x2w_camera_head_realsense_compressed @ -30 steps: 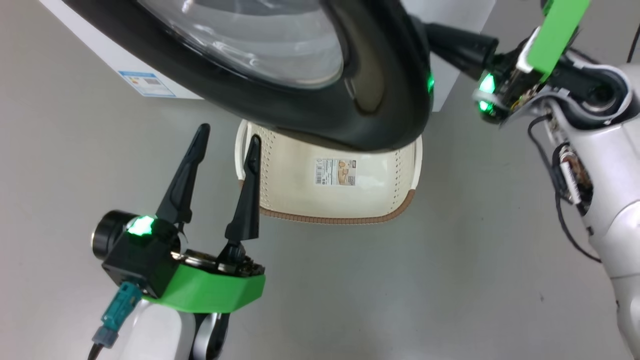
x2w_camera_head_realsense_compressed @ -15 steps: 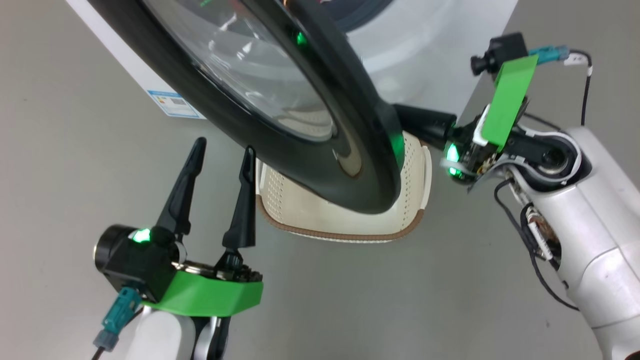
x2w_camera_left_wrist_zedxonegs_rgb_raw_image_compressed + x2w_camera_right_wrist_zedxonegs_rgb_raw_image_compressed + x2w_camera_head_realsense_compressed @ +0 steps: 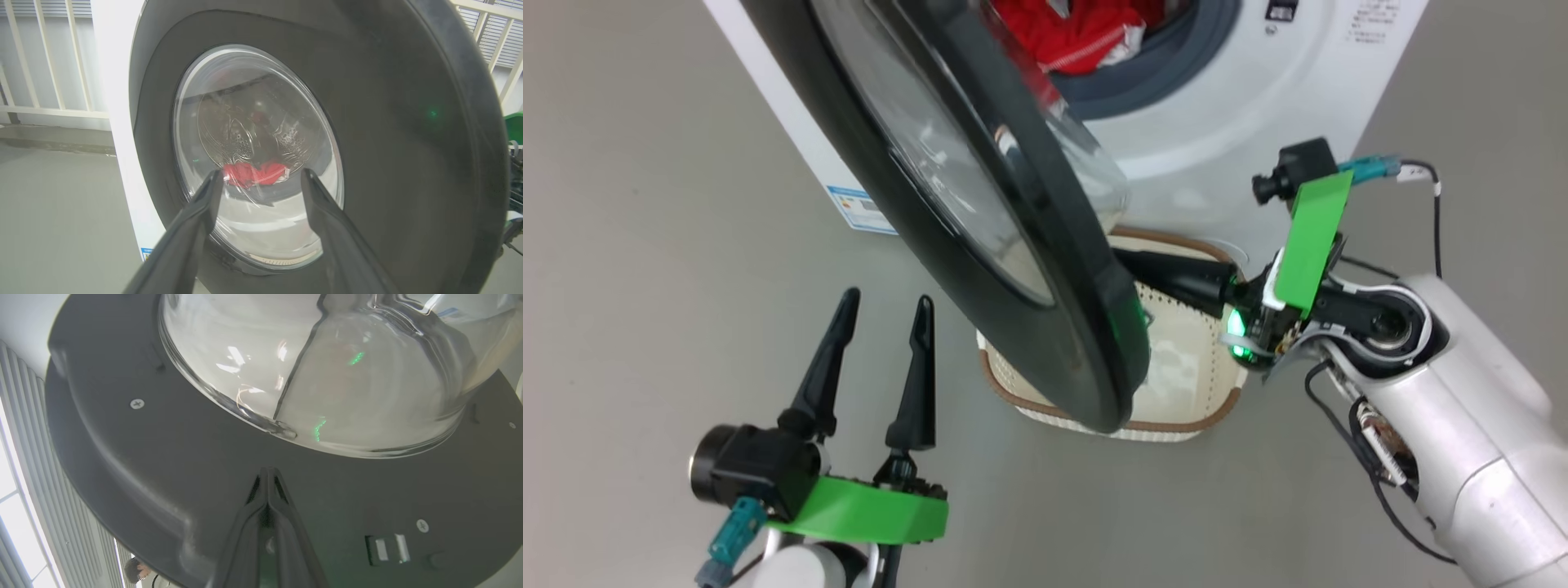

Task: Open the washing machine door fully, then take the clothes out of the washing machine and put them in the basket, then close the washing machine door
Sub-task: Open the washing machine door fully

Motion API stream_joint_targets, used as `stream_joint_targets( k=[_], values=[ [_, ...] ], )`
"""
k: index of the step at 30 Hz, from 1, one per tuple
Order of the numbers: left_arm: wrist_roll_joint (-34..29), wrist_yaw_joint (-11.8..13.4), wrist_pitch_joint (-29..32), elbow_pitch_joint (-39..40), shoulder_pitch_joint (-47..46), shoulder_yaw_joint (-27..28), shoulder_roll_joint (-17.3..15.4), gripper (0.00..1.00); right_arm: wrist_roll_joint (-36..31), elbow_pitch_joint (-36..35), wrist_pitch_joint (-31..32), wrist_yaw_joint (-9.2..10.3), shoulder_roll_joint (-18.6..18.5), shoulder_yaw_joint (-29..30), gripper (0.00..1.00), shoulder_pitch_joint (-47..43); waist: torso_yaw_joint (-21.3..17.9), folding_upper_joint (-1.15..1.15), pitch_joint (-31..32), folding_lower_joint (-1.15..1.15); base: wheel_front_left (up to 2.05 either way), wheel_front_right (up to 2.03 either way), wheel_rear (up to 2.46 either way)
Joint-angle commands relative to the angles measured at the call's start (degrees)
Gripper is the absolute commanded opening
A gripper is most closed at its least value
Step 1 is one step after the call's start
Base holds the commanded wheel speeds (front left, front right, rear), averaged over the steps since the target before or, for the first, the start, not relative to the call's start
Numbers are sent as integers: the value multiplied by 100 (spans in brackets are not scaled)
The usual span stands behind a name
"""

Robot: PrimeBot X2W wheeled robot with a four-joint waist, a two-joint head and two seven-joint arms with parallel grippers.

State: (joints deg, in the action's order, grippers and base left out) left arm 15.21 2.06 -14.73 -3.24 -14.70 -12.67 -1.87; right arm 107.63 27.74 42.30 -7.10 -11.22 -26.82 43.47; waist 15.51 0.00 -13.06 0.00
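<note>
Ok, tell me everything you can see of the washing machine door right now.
The washing machine door is large and round, with a wide glossy black rim around a clear bulging glass bowl. Its inner face looks matt dark grey, with screws and a small rectangular slot. It stands partly open, attached at the machine's left in the head view, its free edge hanging above the basket. The shut right gripper has its tips on the inner rim just below the glass, seemingly pressing there.

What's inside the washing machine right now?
Red clothes with white striped trim lie at the mouth of the washing machine, seen too through the glass of the door. The door covers much of the opening, so how far back the pile goes cannot be seen.
</note>
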Motion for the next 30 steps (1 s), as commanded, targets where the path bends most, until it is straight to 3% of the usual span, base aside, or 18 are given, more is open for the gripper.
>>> stream_joint_targets(
  k=[1,17,30],
  values=[
    [13,29,-27,72,67,210,-100,100,88,-198,-19,-39,97,-107,0,-132,176,0,209,0,0,0,0],
    [10,17,-27,-316,434,205,-116,100,377,-110,-137,-39,160,-579,0,-576,721,0,832,0,0,0,0],
    [86,47,84,-324,535,150,-170,100,448,145,-268,-39,266,-864,0,-524,1253,0,996,0,0,0,0]
  ],
)
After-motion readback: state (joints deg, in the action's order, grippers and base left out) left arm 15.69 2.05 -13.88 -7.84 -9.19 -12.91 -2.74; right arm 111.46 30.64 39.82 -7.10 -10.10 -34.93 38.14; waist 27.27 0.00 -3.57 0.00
